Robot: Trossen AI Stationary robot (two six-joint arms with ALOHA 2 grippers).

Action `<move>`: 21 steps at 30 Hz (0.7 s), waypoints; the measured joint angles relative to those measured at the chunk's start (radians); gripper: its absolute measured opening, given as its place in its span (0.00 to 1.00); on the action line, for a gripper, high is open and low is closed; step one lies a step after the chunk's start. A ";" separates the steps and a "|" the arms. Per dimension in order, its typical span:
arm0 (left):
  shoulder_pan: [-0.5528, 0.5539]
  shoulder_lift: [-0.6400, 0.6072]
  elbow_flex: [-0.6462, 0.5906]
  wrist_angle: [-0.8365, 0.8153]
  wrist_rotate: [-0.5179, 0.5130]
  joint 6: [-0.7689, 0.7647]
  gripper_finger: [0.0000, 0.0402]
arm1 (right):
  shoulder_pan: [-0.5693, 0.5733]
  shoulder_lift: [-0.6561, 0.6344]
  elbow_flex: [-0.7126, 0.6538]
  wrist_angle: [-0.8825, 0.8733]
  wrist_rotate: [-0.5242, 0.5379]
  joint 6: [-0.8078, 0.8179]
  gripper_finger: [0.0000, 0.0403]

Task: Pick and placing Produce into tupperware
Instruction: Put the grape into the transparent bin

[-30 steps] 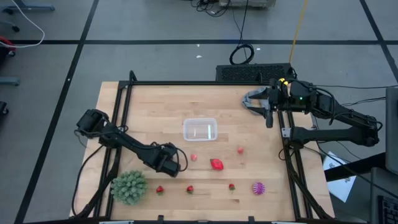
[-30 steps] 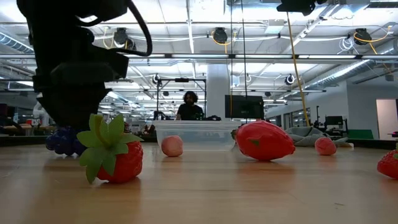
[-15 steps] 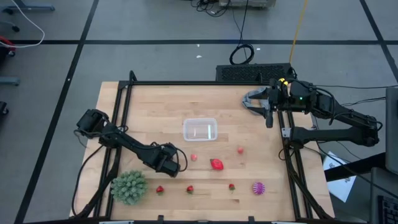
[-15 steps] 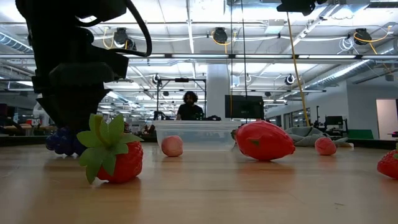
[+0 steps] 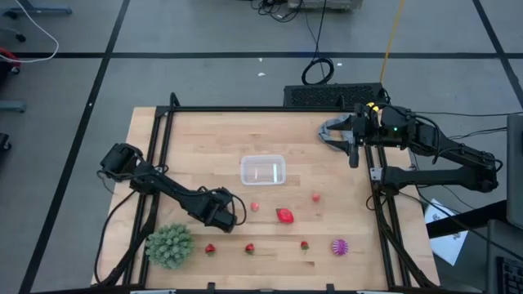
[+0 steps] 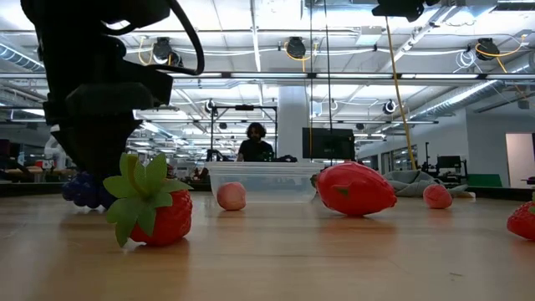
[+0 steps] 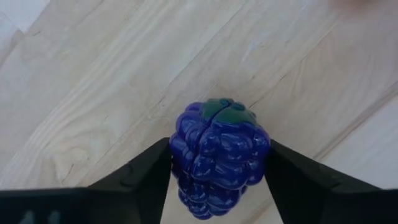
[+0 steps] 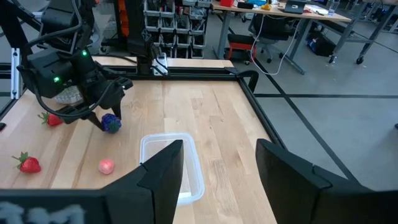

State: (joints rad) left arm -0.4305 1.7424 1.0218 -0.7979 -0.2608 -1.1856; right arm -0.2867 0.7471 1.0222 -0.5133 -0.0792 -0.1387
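Note:
My left gripper (image 5: 233, 215) is low over the table's near-left middle, shut on a purple grape bunch (image 7: 217, 155), which also shows in the right wrist view (image 8: 111, 122). The clear tupperware (image 5: 262, 170) stands at the table's centre with nothing in it. Lying on the wood are a large red dragon fruit, two pink balls (image 5: 255, 207) (image 5: 315, 196), three small strawberries (image 5: 210, 249) (image 5: 249, 248) (image 5: 304, 244) and a magenta spiky ball (image 5: 339, 247). My right gripper (image 8: 219, 149) waits open near the far-right edge. My left gripper pinches the grape bunch between its two fingers, one finger (image 7: 149, 171) on each flank of the bunch (image 7: 180, 152). The fingers come from above, pointing down at the table. The green-capped end (image 7: 224, 111) points away from the wrist. Whether the bunch is lifted or rests on the wood, I cannot tell.
A large green spiky ball (image 5: 170, 245) sits at the near-left corner, close by the near side of my left arm. A black frame (image 5: 270, 109) borders the table. A grey cloth (image 6: 411, 178) lies toward the far right. A person (image 6: 255, 142) stands in the room beyond. Bare wood lies around the tupperware.

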 joint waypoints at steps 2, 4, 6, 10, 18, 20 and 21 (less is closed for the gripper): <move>0.000 0.000 0.000 0.000 -0.003 0.000 0.55 | 0.000 0.000 0.000 0.000 0.000 0.000 0.48; 0.000 0.000 0.000 0.000 -0.003 0.000 0.54 | 0.000 0.000 0.000 0.000 0.000 0.000 0.48; 0.004 -0.002 0.000 0.000 -0.002 0.000 0.54 | 0.000 0.000 0.000 0.000 0.000 0.000 0.48; 0.025 -0.026 0.000 -0.009 0.031 0.016 0.54 | 0.000 0.000 0.000 0.000 0.000 0.000 0.48; 0.112 -0.147 0.014 -0.023 0.081 0.102 0.53 | 0.000 0.001 0.000 0.011 0.000 0.000 0.48; 0.143 -0.185 0.034 -0.014 0.080 0.141 0.53 | 0.000 0.001 0.000 0.017 0.000 -0.001 0.48; 0.161 -0.197 0.045 -0.016 0.079 0.164 0.53 | 0.000 0.001 0.000 0.021 0.000 -0.001 0.48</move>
State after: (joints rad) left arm -0.2694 1.5454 1.0668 -0.8140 -0.1818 -1.0211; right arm -0.2867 0.7486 1.0222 -0.4923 -0.0792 -0.1398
